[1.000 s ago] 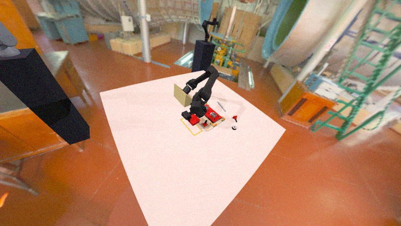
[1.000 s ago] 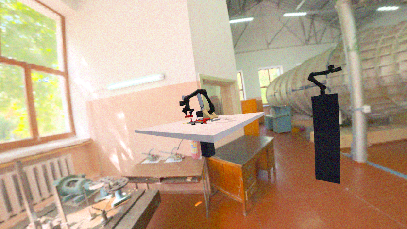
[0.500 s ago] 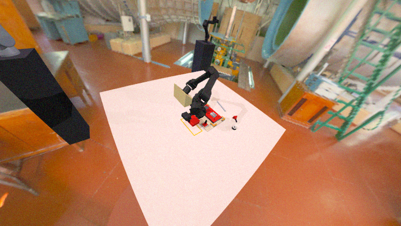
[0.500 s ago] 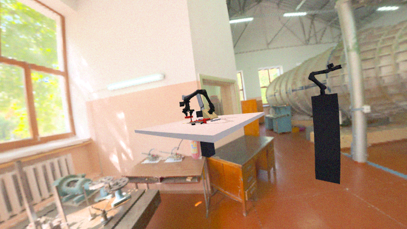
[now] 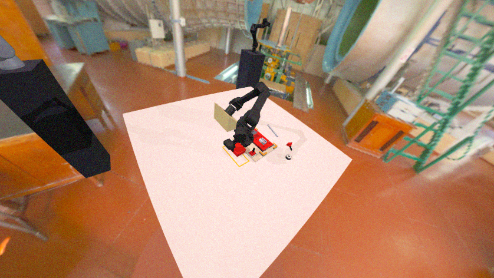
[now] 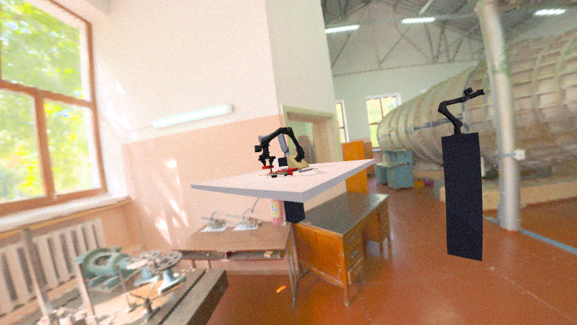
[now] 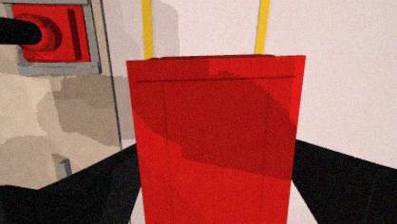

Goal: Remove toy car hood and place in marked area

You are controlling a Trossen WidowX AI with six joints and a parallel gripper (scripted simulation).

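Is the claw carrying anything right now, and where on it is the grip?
Yes. The claw is shut on the flat red toy-car hood, gripping its two long side edges near the end closest to the wrist camera; the far end points at the yellow-outlined marked area.
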